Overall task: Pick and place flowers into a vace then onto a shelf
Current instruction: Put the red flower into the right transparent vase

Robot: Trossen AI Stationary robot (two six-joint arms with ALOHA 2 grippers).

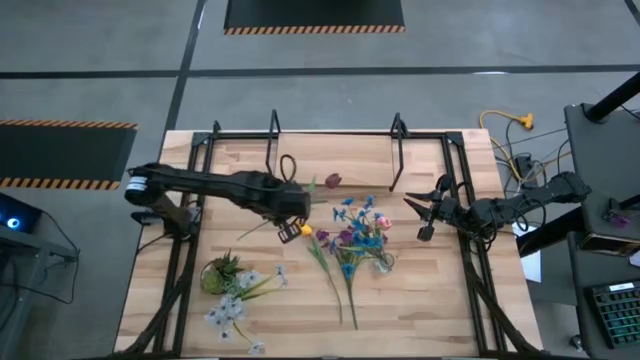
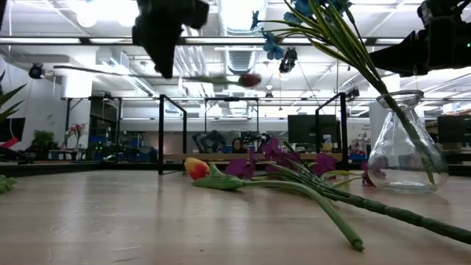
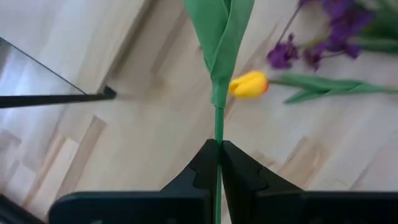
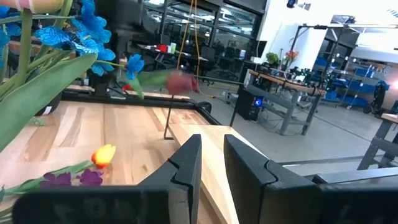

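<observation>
Fingers (image 3: 198, 171) of the left gripper (image 1: 292, 212) are clenching the thin green stem of a dark red flower (image 1: 333, 181), holding it level above the table (image 1: 420, 300); its head is pointing beyond the fingertips, toward the far rail. Directly under those fingers a yellow tulip (image 3: 249, 84) is lying on the boards, with purple blooms (image 3: 283, 54) just beside it and long green stems trailing away toward the near edge.

Fingers (image 4: 186, 165) of the right gripper (image 1: 428, 211) are standing slightly apart with nothing between them, hovering over the table's right side. Ahead of them, between the two grippers, the vace (image 2: 407, 143) is sitting upright on the wood, nearly see-through, holding a bunch of blue flowers (image 1: 358, 212) and a pink one leaning outward. I can make out shelving in the room behind.

Pale wooden planks are making up the tabletop, and a black metal frame (image 1: 300, 135) is running around its edges. Nearer the front left corner, well apart from the left fingers, a squat leafy plant (image 1: 220, 274) and some white flowers (image 1: 232, 308) are lying.

Beyond the table a grey floor (image 1: 120, 50) is showing striped hazard mats (image 1: 314, 29), and the room behind is holding desks, monitors, blue racks (image 4: 348, 78) and bright ceiling lights (image 2: 243, 11).
</observation>
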